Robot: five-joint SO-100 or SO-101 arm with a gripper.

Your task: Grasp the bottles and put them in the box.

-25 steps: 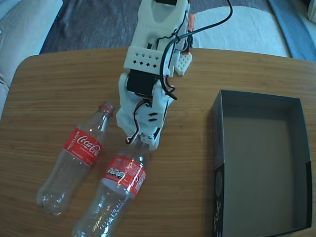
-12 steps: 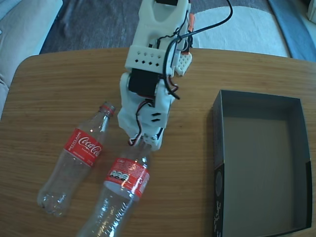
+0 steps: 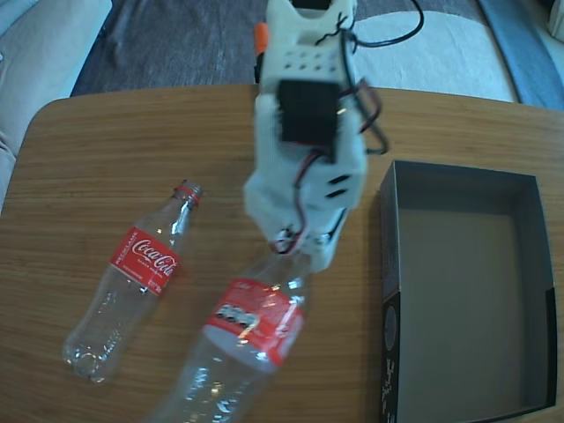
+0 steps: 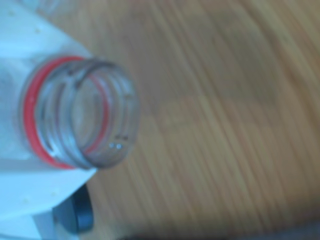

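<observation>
On the wood-grain table (image 3: pixel 79 159), the white gripper (image 3: pixel 295 251) is clamped around the neck of one clear ribbed bottle (image 3: pixel 251 330), raised aslant; the other bottle (image 3: pixel 132 282) lies flat beside it; the shallow dark box (image 3: pixel 467 300) sits well apart at the fixed view's right.

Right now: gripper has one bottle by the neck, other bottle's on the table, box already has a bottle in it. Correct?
Not quite: in the fixed view the box holds nothing. The rest stands: the gripper holds one bottle by the neck, and the other bottle lies on the table.
</observation>
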